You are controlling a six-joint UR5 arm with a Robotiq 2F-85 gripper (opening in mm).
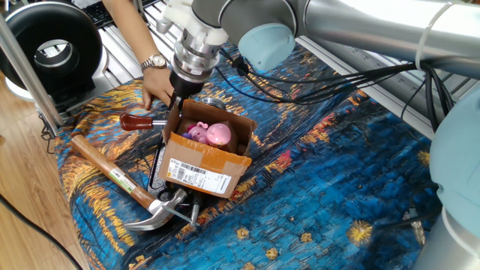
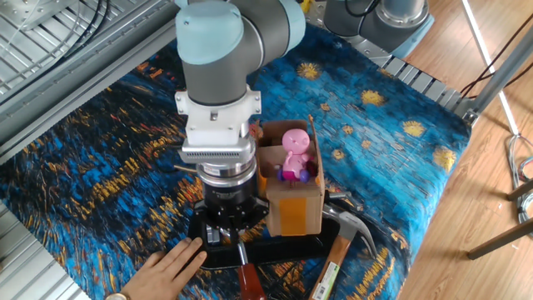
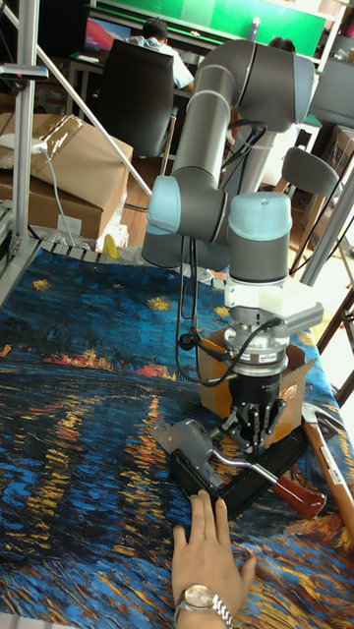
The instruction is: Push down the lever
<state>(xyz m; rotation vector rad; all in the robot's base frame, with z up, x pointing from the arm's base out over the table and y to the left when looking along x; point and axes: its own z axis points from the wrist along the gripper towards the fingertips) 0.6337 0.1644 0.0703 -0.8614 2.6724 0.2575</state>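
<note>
The lever is a slim metal bar with a glossy dark-red sleeve, lying nearly level and pointing left. In the tall fixed view the lever runs from a grey hinge block over a black base. My gripper points down at a slant over the bar's middle, jaws together, holding nothing. Whether the tips touch the bar I cannot tell. From the first fixed camera my gripper stands just right of the sleeve. From the other side my gripper hides most of the bar; only the lever's red end and a short piece of the metal show.
A person's hand rests flat on the cloth just in front of the base. A cardboard box with a pink toy stands hard against my gripper. A wooden-handled claw hammer lies near the table's edge.
</note>
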